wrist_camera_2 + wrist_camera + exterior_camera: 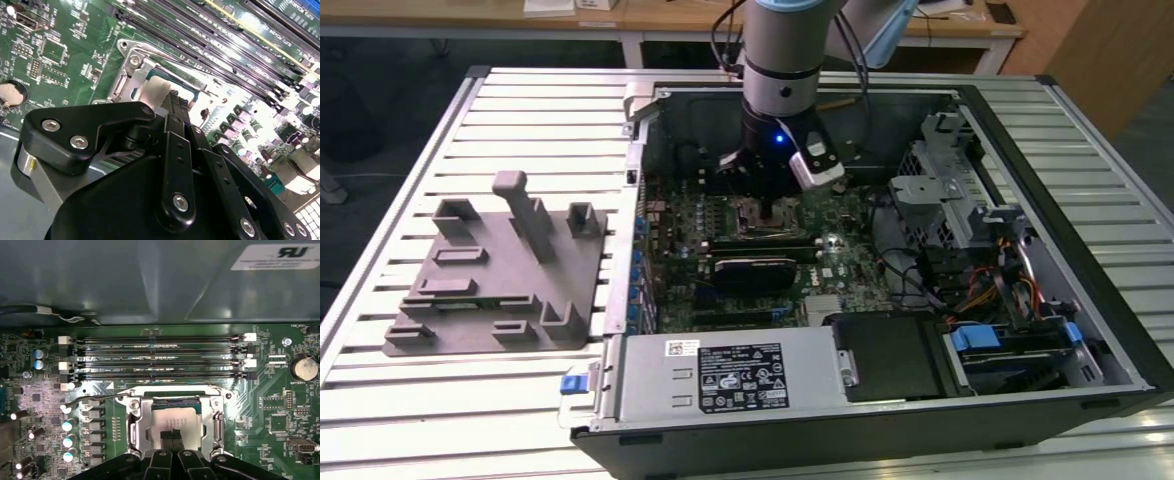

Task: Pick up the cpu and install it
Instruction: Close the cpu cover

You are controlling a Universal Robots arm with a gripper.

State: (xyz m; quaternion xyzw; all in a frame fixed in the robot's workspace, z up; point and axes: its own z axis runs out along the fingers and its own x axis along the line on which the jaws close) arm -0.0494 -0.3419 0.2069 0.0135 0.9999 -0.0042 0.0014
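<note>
Silver cpu (176,417) (inside the socket (134,426)) sits directly beneath the claw (171,434).

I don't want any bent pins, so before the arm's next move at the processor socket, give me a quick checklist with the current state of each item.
1. cpu inside the socket frame: ok, its silver top shows within the frame in the first wrist view.
2. cpu lying flat and fully seated: cannot tell.
3. gripper over the cpu: ok, it is shut and sits above one edge of the chip.
4. Gripper touching the cpu: cannot tell.
5. socket lever latched: looks not ok, its hooked end stands out away from the frame.
6. memory slots clear of the gripper: ok, they lie apart from it.
</note>
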